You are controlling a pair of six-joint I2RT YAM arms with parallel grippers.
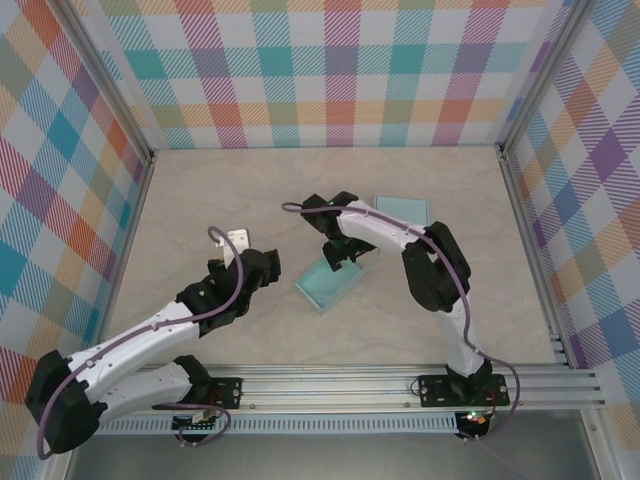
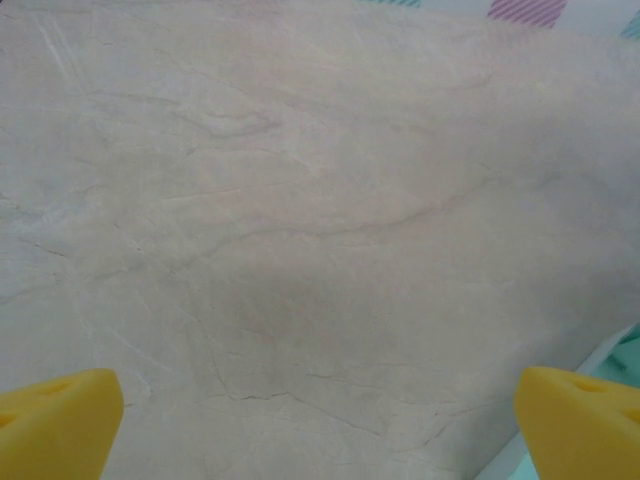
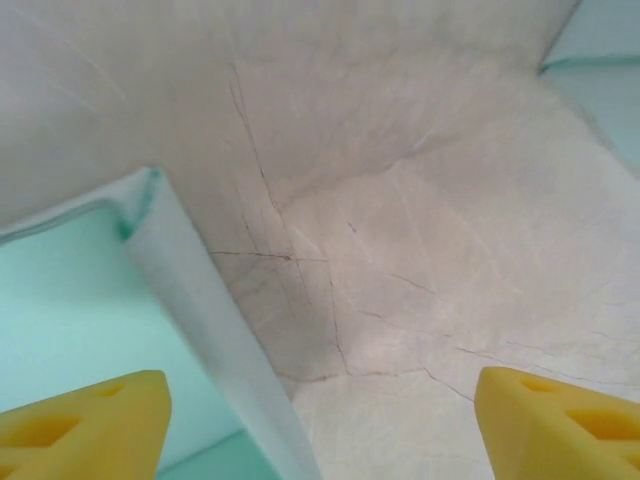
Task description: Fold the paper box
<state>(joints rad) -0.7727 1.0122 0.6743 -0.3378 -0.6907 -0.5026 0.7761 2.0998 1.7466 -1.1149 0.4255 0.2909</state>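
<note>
Stretching near-left to far-right, paper box (image 1: 330, 290) lies diagonal.

A beige marbled table (image 1: 200, 200) bears a teal paper box (image 1: 326, 290) and a flat teal sheet (image 1: 402, 207).

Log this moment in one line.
left hand open over beige marbled table | right hand open astride wall of teal paper box | box unheld
</note>
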